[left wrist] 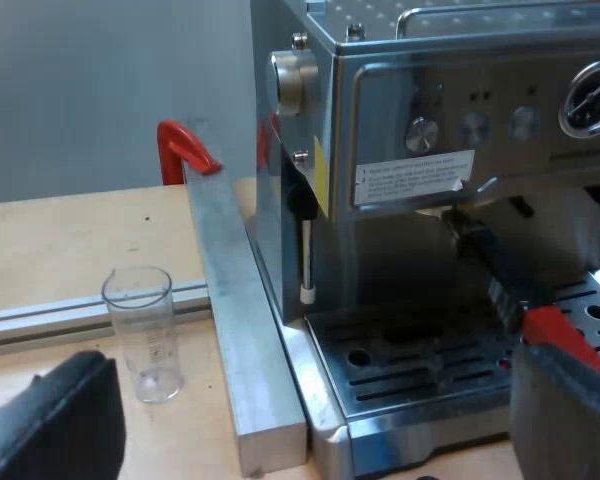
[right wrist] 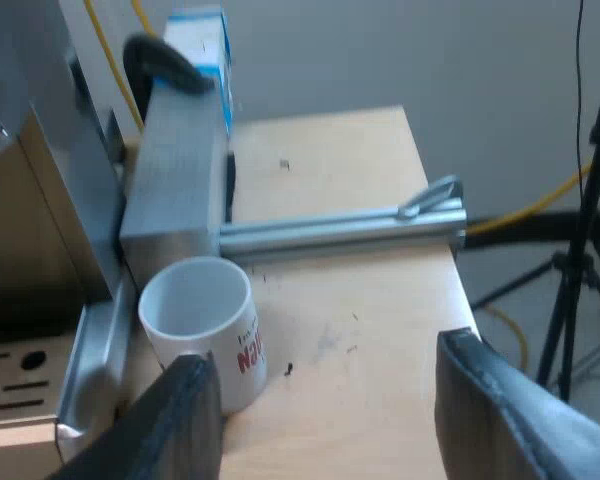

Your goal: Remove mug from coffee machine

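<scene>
A white mug (right wrist: pixel 202 322) with red lettering stands upright on the wooden table (right wrist: pixel 360 300), just beside the edge of the espresso machine's drip tray (right wrist: pixel 20 385). My right gripper (right wrist: pixel 345 425) is open, and one of its fingers (right wrist: pixel 185 420) is close against the mug's lower side. The left wrist view faces the espresso machine (left wrist: pixel 430 110) and its bare drip tray (left wrist: pixel 410 365). The metal holder is locked in the machine's front, its dark handle ending in red (left wrist: pixel 555 335). My left gripper (left wrist: pixel 310 440) is open, with one finger (left wrist: pixel 565 410) near that red end.
A measuring glass (left wrist: pixel 145 330) stands on the table beside a metal bar (left wrist: pixel 235 320) that runs along the machine's side, with a red clamp (left wrist: pixel 180 145) at its far end. A second rail (right wrist: pixel 340 228) crosses the table beyond the mug. A tripod (right wrist: pixel 580 250) stands past the table edge.
</scene>
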